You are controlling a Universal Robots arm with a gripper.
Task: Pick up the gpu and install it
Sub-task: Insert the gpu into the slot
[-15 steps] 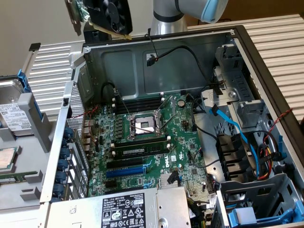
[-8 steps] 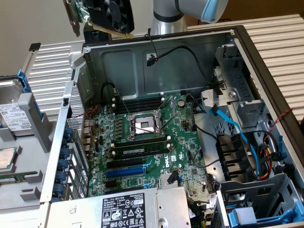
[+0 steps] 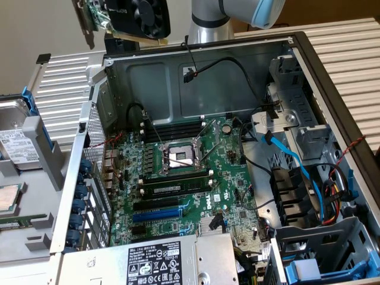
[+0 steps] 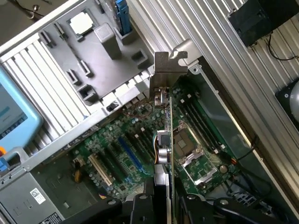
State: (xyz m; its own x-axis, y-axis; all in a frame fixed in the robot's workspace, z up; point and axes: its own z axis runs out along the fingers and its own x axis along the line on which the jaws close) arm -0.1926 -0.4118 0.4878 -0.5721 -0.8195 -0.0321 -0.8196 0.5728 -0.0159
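Black gripper (image 4: 164, 205) fingers clamp the gpu (image 4: 167, 135) edge-on, jaws narrow on either side of the card, its silver bracket (image 4: 164, 70) pointing away from me. I have it in the air above the open case (image 3: 172, 83), one fan (image 3: 148, 15) showing on its shroud. Beneath, I read DELL on the motherboard (image 3: 231, 178). The power supply (image 3: 148, 264) label's print is too small for me. One blue slot (image 3: 155, 212), one blue cable (image 3: 291, 157), black wires (image 3: 237, 68) trailing across the case.

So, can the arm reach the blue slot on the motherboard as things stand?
Probably yes: the case is open, no cable crosses the blue slot, and the graphics card in the end effector hangs clear above.
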